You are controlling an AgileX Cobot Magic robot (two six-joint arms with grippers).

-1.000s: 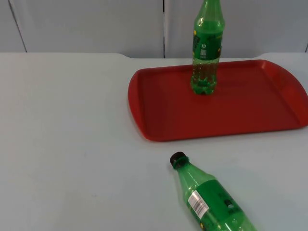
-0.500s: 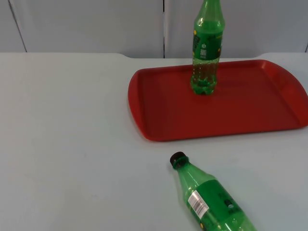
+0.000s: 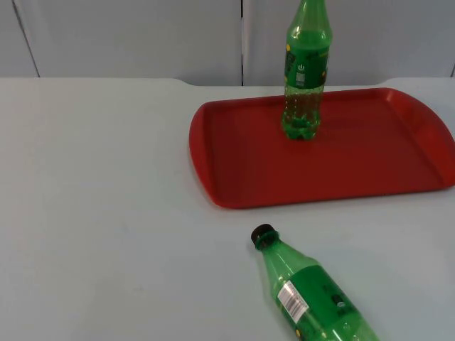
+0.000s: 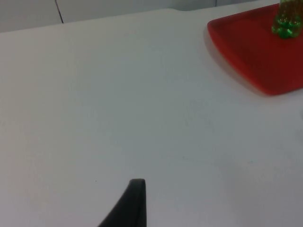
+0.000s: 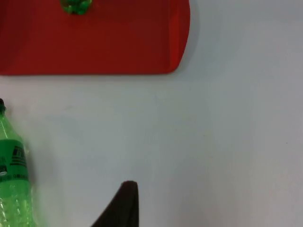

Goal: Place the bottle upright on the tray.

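— Item one, nearest: what lies at the front of the table?

— A green bottle [image 3: 313, 293] on its side on the white table [image 3: 99, 213], black cap [image 3: 263, 234] turned toward the tray, white label patch facing up. My right wrist view shows it too [image 5: 14, 179], apart from my fingertip. Nothing of mine touches it.

— Item two: your left gripper?

— One black fingertip [image 4: 130, 205] over bare table, well apart from the tray's corner [image 4: 255, 52]. How far the jaws stand open I cannot tell (a single tip is all there is to judge by). It holds nothing that I can see.

— Item three: your right gripper?

— Again one black fingertip [image 5: 120, 205], over the table between the lying bottle and open white surface. Spread or pressed together: cannot tell. It touches neither bottle.

— Item four, farther back?

— A red tray [image 3: 370, 170], flat on the table, near the grey partition wall [image 3: 142, 35].

— Item five, farthest?

— A second green bottle [image 3: 306, 71], upright on the tray near its far edge, its top cut off by the frame.
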